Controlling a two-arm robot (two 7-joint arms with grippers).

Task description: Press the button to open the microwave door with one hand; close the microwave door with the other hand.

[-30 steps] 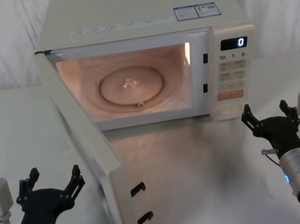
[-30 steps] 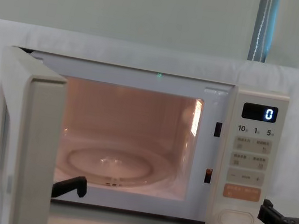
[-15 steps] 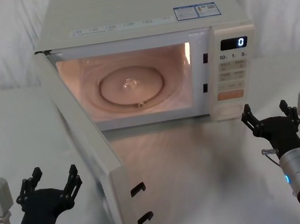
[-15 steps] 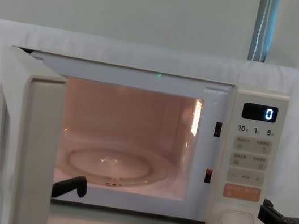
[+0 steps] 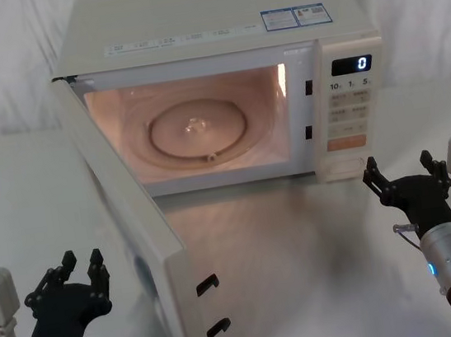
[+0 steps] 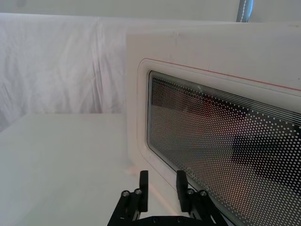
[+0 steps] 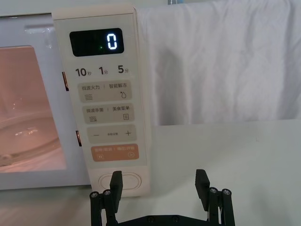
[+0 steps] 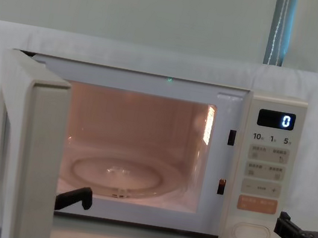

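- Microwave (image 5: 215, 28) sits at the back of the worktop (image 5: 303, 250), cavity lit, turntable (image 5: 200, 130) bare, display reads 0.
- Door (image 5: 140, 246) stands wide open, swung out toward the robot on its left-side hinge; latch hooks show on its free edge. In the left wrist view the outer face and dotted window (image 6: 225, 141) lie right ahead.
- Step in hand, as I judge it: opening is done, closing is not yet begun — the left arm is placed for the push.
- Next move calls for the left gripper to meet the door's outer face near the free edge and sweep it toward the cavity until the hooks seat. Pushing too near the hinge would need more force; the microwave could slide on the worktop.
- Left gripper (image 5: 79, 271) low at the near left, on the outer side of the door, just beside it and not touching; fingers drawn nearly together with a narrow gap, pointing forward.
- Right gripper (image 5: 405, 171) near right, in front of the control panel, apart from it; fingers spread wide, holding nothing.
- Button (image 7: 120, 180) — the wide cream one at the panel's bottom — lies just ahead of the right gripper's left finger in the right wrist view, not in contact.
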